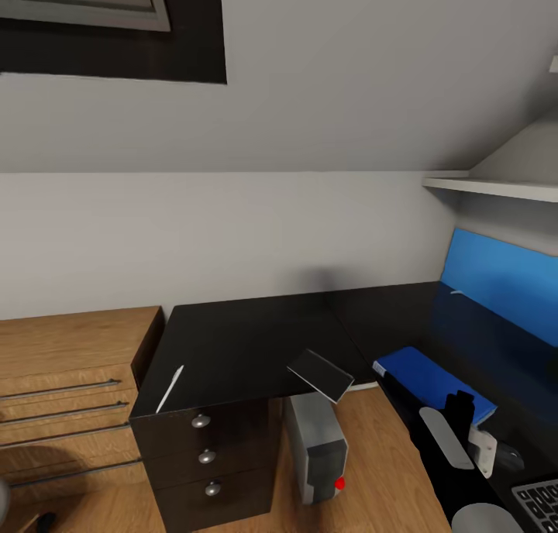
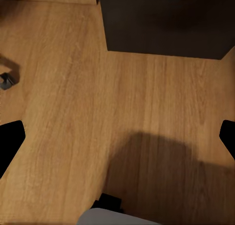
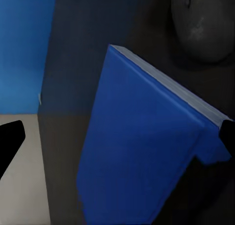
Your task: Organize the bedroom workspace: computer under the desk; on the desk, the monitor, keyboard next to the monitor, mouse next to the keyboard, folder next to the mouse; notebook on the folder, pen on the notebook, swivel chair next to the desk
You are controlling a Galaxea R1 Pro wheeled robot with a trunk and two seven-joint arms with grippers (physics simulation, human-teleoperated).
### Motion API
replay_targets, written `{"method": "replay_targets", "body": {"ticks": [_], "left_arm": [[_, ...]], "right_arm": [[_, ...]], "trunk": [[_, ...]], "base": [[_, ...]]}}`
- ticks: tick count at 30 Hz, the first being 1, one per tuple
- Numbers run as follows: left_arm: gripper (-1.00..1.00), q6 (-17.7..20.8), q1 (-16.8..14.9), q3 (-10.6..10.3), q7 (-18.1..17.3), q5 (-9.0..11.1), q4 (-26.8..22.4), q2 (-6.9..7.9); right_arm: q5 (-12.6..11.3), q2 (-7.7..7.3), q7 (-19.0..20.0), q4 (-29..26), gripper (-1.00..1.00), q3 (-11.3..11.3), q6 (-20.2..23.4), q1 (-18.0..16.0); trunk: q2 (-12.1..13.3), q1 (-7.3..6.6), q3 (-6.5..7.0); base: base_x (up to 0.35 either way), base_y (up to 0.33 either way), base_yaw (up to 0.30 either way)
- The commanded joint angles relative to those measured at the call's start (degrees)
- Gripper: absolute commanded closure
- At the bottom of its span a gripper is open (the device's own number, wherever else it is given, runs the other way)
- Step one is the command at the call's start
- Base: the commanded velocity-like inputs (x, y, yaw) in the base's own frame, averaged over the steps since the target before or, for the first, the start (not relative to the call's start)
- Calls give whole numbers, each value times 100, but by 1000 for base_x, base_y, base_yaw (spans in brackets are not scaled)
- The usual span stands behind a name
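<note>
Right now my right gripper [image 3: 117, 137] hangs over the folder [image 3: 142, 151], its two dark fingertips at the far left and right edges of the right wrist view, spread wide with nothing between them. The folder lies flat on the desk [image 1: 248, 339], in the lower right of the head view, with its pale edge running along one short end. Just beyond it, in the upper right of the right wrist view, sits a rounded dark shape that may be the mouse [image 3: 203, 29]; I cannot be sure.

My left gripper [image 2: 117, 137] is likewise spread wide and empty, pointing down at the wooden floor [image 2: 73, 87].

Further out, the notebook [image 1: 320, 375] rests at the desk's front edge in the centre of the head view, one corner overhanging, above the computer [image 1: 316, 448] on the floor. The pen [image 1: 170, 389] lies at the lower left of the desktop.

I judge the notebook thin, stiff and light; the overhanging corner looks like the easiest place to pinch it. The pen is slim and likely to roll, so it wants a careful grip across its middle
</note>
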Motion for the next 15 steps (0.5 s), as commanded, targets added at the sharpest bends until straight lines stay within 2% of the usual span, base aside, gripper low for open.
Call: {"method": "replay_targets", "body": {"ticks": [1, 15], "left_arm": [[-100, -17, 0, -33, 38, 50, -7, 6], [-100, -19, 0, -23, 48, 55, -7, 15]], "right_arm": [[1, -2, -25, -7, -100, 8, -15, -3], [11, 0, -1, -12, -100, 11, -28, 3]], "trunk": [[-4, 0, -5], [-4, 0, -5]], "base": [[-29, 0, 0], [-2, 0, 0]]}}
